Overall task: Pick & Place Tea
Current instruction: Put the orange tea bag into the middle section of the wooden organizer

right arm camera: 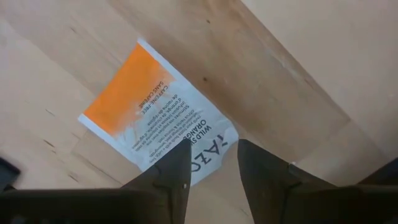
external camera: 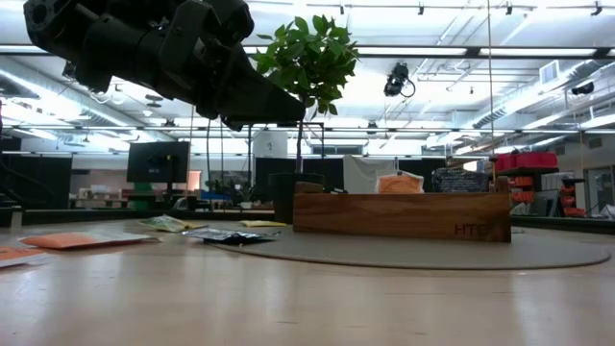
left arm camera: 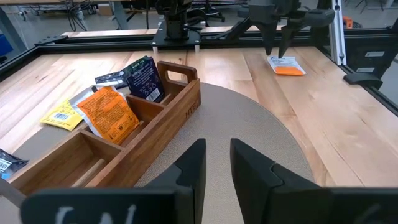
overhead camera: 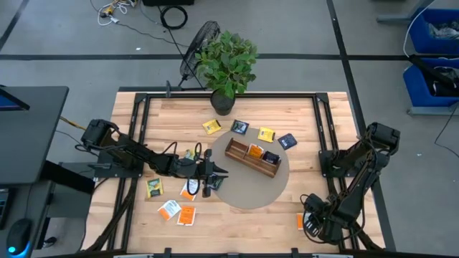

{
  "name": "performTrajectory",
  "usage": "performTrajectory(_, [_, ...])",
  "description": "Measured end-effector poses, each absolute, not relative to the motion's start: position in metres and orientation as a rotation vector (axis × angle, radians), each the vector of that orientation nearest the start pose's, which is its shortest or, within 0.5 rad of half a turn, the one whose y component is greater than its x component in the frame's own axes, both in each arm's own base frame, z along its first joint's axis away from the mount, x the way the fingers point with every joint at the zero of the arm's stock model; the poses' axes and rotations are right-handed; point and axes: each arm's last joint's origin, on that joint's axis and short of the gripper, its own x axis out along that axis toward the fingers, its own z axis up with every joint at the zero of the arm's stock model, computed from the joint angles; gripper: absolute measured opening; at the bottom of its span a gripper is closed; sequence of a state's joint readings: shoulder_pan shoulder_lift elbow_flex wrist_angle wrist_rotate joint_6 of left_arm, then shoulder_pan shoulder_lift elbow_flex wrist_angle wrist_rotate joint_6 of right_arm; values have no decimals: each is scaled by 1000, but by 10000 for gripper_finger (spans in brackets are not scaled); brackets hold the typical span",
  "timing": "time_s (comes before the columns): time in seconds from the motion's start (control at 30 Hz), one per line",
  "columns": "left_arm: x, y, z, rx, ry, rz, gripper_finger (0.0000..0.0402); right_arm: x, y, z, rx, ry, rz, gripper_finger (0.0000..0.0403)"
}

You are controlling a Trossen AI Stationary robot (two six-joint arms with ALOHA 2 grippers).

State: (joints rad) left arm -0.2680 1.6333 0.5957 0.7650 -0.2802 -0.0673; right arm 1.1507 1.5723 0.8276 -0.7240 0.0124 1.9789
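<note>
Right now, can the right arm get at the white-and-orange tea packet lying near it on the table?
Probably yes. The right tool hangs directly over the white-and-orange packet, its fingers parted with nothing between them. The packet lies flat and alone on bare wood, away from the wooden box.

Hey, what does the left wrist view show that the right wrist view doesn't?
Only the left wrist view shows the wooden box on the round mat, holding an orange tea packet and a dark blue tea packet, a yellow tea packet beside the box, and the left gripper with empty, parted fingers. Only the right wrist view shows the right gripper from close up, hovering open directly over the white-and-orange packet, whose print is readable. Both show that packet lying flat on the table.
</note>
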Motion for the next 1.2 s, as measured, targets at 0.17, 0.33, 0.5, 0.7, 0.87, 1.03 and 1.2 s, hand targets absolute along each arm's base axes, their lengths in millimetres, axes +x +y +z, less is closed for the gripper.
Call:
performTrajectory(0.17, [296, -73, 161, 7, 262, 21, 78, 102, 230, 147, 722, 1489, -574, 139])
performTrajectory(0.33, [296, -73, 161, 6, 262, 21, 78, 102, 231, 146, 720, 1502, -568, 139])
performTrajectory(0.5, [296, -73, 161, 3, 262, 22, 78, 102, 231, 146, 723, 1514, -568, 139])
performTrajectory(0.7, [296, -73, 161, -1, 262, 22, 78, 102, 232, 146, 717, 1536, -550, 115])
performTrajectory(0.87, [296, -73, 161, -1, 262, 22, 78, 102, 234, 146, 704, 1551, -514, 71])
performTrajectory(1.03, [296, -73, 161, -1, 262, 22, 78, 102, 234, 146, 689, 1560, -489, 17])
performTrajectory(1.2, [296, -73, 161, -1, 262, 22, 78, 102, 235, 146, 674, 1553, -469, 6])
